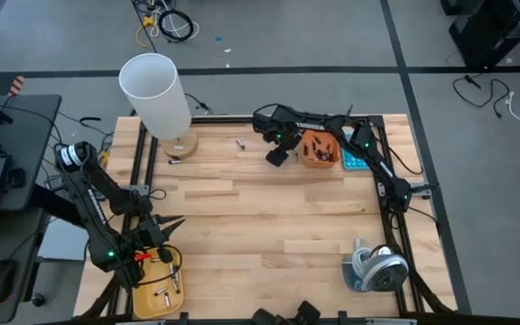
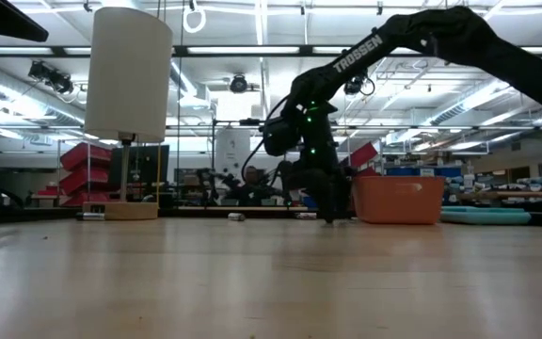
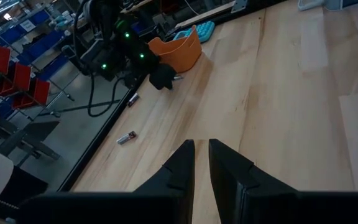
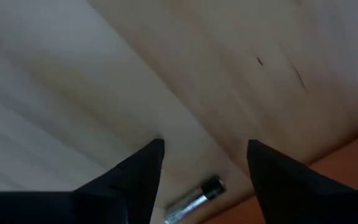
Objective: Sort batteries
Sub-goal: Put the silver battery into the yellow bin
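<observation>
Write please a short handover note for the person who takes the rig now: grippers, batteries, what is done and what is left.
Right gripper: fingers open, low over the table beside the orange bin, one battery between them, not gripped.
Left gripper: fingers nearly together, empty, above the yellow tray.
Done: some batteries lie in the bin and the tray.
Left: loose battery at the lamp base, another between the lamp and the right gripper, plus the one under the right gripper.

Bright, even light from above in the high view, soft short shadows under the arms on the pale table (image 1: 269,212). Low view: ceiling strip lights (image 2: 252,52) glare across the top of the frame, the near tabletop blurs along the bottom. Right wrist view is hazy, out of focus throughout.
</observation>
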`<state>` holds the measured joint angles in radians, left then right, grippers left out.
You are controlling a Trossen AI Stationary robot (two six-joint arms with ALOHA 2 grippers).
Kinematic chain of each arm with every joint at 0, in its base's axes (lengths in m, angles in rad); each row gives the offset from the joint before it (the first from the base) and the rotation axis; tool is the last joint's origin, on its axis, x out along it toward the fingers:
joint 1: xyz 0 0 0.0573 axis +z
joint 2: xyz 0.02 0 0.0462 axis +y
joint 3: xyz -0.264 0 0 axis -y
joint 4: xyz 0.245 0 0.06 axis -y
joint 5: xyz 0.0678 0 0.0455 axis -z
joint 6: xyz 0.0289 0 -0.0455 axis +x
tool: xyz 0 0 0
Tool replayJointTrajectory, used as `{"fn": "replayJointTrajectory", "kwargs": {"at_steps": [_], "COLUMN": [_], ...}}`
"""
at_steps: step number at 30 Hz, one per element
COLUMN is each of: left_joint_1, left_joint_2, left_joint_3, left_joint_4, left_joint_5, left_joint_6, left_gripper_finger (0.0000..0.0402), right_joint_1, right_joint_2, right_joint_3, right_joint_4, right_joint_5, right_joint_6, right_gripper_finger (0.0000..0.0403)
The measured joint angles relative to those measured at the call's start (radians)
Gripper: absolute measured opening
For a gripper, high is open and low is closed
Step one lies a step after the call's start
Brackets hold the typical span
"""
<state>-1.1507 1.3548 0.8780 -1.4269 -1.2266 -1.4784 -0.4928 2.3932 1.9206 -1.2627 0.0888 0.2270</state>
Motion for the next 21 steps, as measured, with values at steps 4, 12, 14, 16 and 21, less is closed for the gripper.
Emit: {"fn": "replayJointTrajectory", "kwargs": {"at_steps": [4, 12, 14, 16, 21], "left_joint_1": [0.0, 0.0, 0.0, 0.0, 0.0], "left_joint_2": [0.0, 0.0, 0.0, 0.0, 0.0], "left_joint_3": [0.0, 0.0, 0.0, 0.0, 0.0], "left_joint_4": [0.001, 0.0, -0.001, -0.006, -0.01], "left_joint_5": [0.0, 0.0, 0.0, 0.0, 0.0], "left_joint_6": [0.0, 0.0, 0.0, 0.0, 0.004], "left_gripper_finger": [0.0048, 0.0048, 0.0048, 0.0048, 0.0048], "right_joint_1": [0.012, 0.074, 0.101, 0.133, 0.178], "right_joint_2": [0.008, 0.014, 0.014, 0.014, 0.013], "right_joint_3": [0.051, 0.135, 0.135, 0.135, 0.135], "right_joint_4": [-0.028, -0.181, -0.202, -0.214, -0.174], "right_joint_5": [0.006, 0.072, 0.079, 0.113, 0.235], "right_joint_6": [-0.035, -0.017, -0.055, -0.078, -0.187], "right_gripper_finger": [0.0217, 0.0209, 0.0209, 0.0207, 0.0188]}}
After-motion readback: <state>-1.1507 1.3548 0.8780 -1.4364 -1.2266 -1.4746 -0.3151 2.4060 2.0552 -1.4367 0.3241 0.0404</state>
